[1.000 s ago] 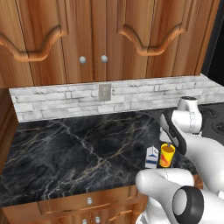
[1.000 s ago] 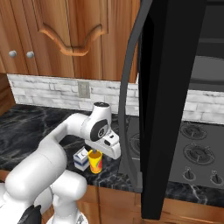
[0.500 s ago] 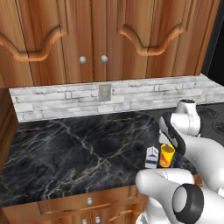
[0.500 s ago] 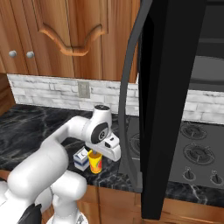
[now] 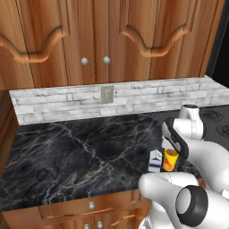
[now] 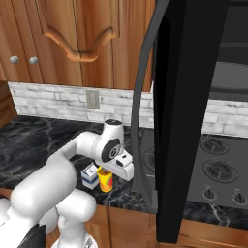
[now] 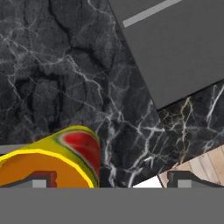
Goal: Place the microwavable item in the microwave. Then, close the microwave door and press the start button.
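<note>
Clearly the yellow cup [image 6: 105,179] stands upright on the black marble surface [image 5: 67,152], near its front edge, with its long axis vertical and its orange-tinted rim facing up. A white-and-blue milk carton [image 5: 155,160] stands just beside it. The claw [image 7: 111,177] hangs right above the cup with its jaws spread wide and nothing between them; in the hand view one fingertip [image 7: 40,178] sits over the cup's rim while the other is off to the side over the wooden floor past the counter's edge.

Judging by its looks, the cup is small, light and stiff, with smooth curved walls that may slip. It is best taken across the middle of its body, squarely, since a grip near the rim could tip it. The microwave door [image 6: 186,121] hangs open nearby.
</note>
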### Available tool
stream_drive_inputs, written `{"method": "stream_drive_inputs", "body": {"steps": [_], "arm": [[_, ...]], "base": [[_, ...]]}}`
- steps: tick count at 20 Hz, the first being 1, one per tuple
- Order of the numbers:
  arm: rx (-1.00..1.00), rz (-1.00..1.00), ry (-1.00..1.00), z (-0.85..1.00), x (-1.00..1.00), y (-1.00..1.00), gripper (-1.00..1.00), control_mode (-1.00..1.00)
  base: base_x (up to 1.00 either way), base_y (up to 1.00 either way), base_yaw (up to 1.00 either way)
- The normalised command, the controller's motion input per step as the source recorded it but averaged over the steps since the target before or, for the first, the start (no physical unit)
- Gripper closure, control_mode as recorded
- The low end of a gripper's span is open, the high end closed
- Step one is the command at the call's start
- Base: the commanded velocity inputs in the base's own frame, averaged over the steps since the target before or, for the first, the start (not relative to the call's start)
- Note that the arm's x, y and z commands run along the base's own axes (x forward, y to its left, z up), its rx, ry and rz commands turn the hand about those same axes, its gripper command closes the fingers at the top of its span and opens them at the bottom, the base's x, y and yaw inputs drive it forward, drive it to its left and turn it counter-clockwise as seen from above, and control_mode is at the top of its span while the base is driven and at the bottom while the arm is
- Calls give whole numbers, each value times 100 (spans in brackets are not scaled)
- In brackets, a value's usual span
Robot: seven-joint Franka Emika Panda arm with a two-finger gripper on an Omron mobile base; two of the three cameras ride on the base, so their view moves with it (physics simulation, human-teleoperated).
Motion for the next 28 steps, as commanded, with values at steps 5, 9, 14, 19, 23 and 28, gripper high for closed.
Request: {"method": "stream_drive_inputs", "body": {"steps": [5,9,14,19,23,28], "arm": [[2,0,0,0,23,0,-100,-100],[2,0,0,0,23,0,-100,-100],[1,0,0,-13,5,0,-100,-100],[0,0,0,-27,-14,0,-100,-100],[0,0,0,-42,-41,1,-100,-100],[0,0,0,-45,-28,4,100,-100]], "base": [[0,0,0],[0,0,0],[0,0,0],[0,0,0],[0,0,0],[0,0,0]]}}
